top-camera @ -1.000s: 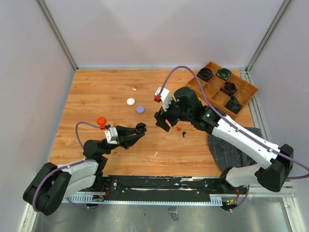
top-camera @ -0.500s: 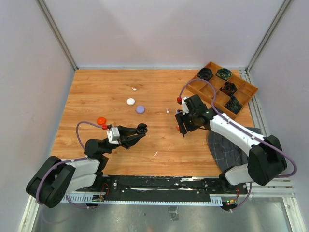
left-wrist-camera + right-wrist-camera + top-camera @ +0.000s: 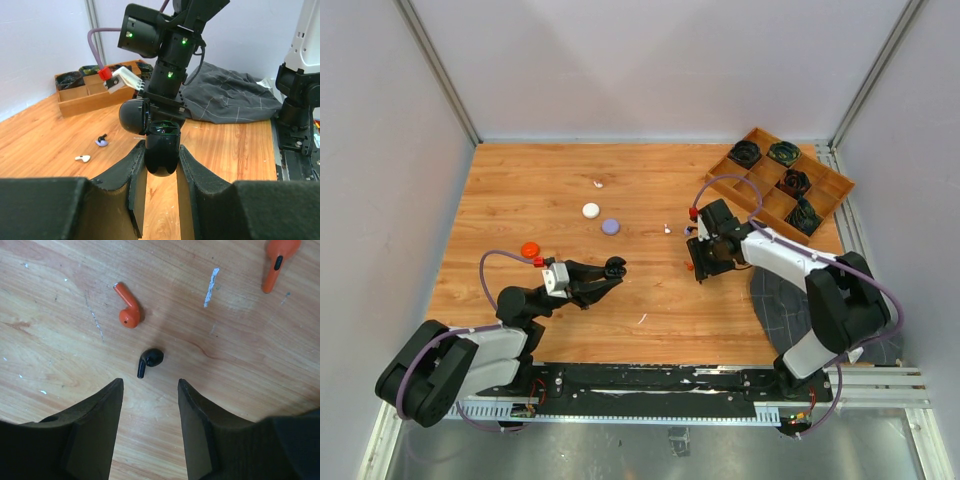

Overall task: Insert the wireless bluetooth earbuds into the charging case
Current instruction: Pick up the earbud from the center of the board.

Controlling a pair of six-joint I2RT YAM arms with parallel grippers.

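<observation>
Ben: Look, the right arm (image 3: 790, 262) has pulled back toward the right edge of the tabletop (image 3: 520, 180) and come down low. Its jaws have closed a bit too.
Mia: Are they holding something?
Ben: No. The right jaws are partly open with nothing in them. A black earbud (image 3: 150, 360) lies on the wood just in front of the gap. An orange earbud (image 3: 129, 312) lies just past it.
Mia: And the left jaws?
Ben: Squeezed tight on the black charging case (image 3: 162, 157). It is held up near the middle of the tabletop, with its lid open. I cannot tell if any bud is inside.
Mia: So what step is it?
Ben: Picking up the black bud, I think.
Mia: What comes next?
Ben: The jaws should move until the bud sits between them, then pinch gently. It is tiny and smooth, so it may pop out.
</observation>
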